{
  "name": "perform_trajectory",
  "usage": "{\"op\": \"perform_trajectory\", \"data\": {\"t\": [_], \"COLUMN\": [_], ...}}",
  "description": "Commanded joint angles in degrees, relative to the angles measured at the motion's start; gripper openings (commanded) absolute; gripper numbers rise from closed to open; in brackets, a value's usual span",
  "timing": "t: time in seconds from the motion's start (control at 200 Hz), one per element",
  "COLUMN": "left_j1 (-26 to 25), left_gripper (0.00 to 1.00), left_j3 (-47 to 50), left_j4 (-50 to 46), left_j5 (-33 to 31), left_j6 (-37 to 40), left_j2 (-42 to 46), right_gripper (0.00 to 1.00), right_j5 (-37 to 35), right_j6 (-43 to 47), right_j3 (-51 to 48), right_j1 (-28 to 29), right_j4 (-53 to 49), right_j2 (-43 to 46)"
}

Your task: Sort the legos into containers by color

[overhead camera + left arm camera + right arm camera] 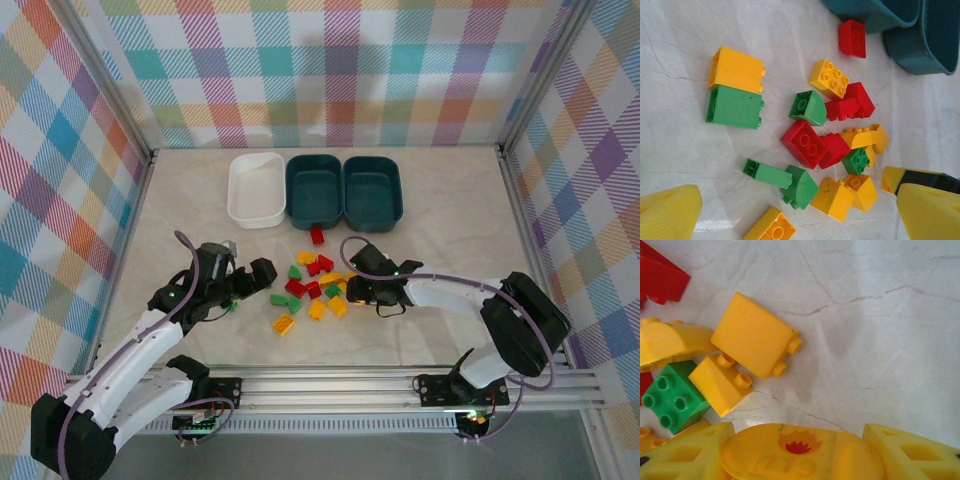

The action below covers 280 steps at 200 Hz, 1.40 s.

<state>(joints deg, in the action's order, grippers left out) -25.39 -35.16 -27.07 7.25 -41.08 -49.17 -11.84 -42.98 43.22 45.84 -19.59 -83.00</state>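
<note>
the pale marble-look table [450, 220] carries everything. at its far side three tubs stand in one row, touching each other: the white tub [256, 190] on the left, then the middle teal tub [314, 188], then the right teal tub [372, 190].

the left arm [140, 350] reaches in from the near left corner and the right arm [450, 295] from the near right. both point to the middle of the table. the legos [312, 285] lie there in a loose heap of red, green and yellow, between the two grippers and apart from the tubs, on the near side of them.

the left gripper [266, 274] is at the left edge of the heap. in the left wrist view its yellow fingers [667, 215] are spread wide and nothing is between them. the right gripper [352, 290] is low at the right edge of the heap. in the right wrist view its fingers [920, 455] press from both sides on a rounded yellow lego with a red flame print [800, 452], so it is pinching this piece.

a big yellow brick [736, 69] and a big green brick [734, 106] lie side by side, touching, at one edge of the heap. one red lego [317, 236] lies alone, just in front of the middle teal tub. near the flame piece a yellow brick on its side [752, 335] touches a small sloped yellow brick [720, 382], and a small green brick with four studs [672, 397] is just beside that one.
</note>
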Motion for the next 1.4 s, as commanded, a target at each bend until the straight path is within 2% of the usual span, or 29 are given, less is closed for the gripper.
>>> {"op": "perform_trajectory", "data": {"t": [0.0, 0.105, 0.22, 0.295, 0.355, 0.47, 0.55, 0.7, 0.845, 0.985, 1.085, 1.16, 1.395], "left_j1": [-0.54, -0.45, 0.27, 1.72, 3.93, 8.83, 11.52, 13.62, 15.67, 17.08, 18.14, 18.90, 20.33], "left_gripper": [1.00, 1.00, 1.00, 1.00, 1.00, 1.00, 1.00, 1.00, 1.00, 1.00, 1.00, 1.00, 1.00], "left_j3": [-2.38, -3.36, -4.68, -4.81, -4.67, -3.95, -4.46, -7.04, -7.94, -7.83, -7.21, -6.93, -8.53], "left_j4": [-1.74, -3.38, -6.61, -7.88, -7.91, -6.15, -5.82, -8.21, -9.23, -8.45, -6.90, -6.19, -7.02], "left_j5": [-2.04, -6.39, -12.72, -14.83, -13.73, -9.27, -5.97, -5.99, -5.68, -4.68, -2.76, -1.73, -1.12], "left_j6": [1.25, 0.78, -1.10, -3.07, -4.98, -7.03, -6.76, -4.61, -3.82, -3.73, -3.81, -4.11, -2.87], "left_j2": [-0.87, -1.41, -2.28, -2.83, -3.34, -5.07, -6.97, -10.48, -13.37, -16.00, -18.14, -19.69, -21.20], "right_gripper": [0.48, 0.47, 0.46, 0.45, 0.45, 0.44, 0.45, 0.45, 0.46, 0.53, 0.57, 0.65, 0.70], "right_j5": [-3.14, -4.23, -4.57, -1.54, 1.32, 4.18, 4.77, 5.12, 4.75, 6.64, 7.70, 8.28, 7.71], "right_j6": [1.14, 4.35, 9.03, 11.35, 13.02, 16.66, 18.88, 21.84, 22.33, 21.95, 20.92, 19.96, 19.91], "right_j3": [0.22, 3.48, 9.77, 14.37, 18.94, 30.24, 39.07, 56.67, 65.82, 71.68, 72.09, 72.10, 69.08], "right_j1": [0.30, -1.92, -8.03, -13.84, -18.07, -22.10, -23.11, -24.04, -24.46, -24.89, -25.43, -25.89, -25.89], "right_j4": [-2.20, -4.15, -3.91, -1.70, -0.51, -0.48, -2.04, -9.93, -13.59, -17.04, -16.89, -17.38, -16.83], "right_j2": [4.16, 6.91, 5.68, 2.37, -1.95, -12.78, -20.46, -35.08, -42.79, -47.29, -47.92, -47.42, -41.24]}}
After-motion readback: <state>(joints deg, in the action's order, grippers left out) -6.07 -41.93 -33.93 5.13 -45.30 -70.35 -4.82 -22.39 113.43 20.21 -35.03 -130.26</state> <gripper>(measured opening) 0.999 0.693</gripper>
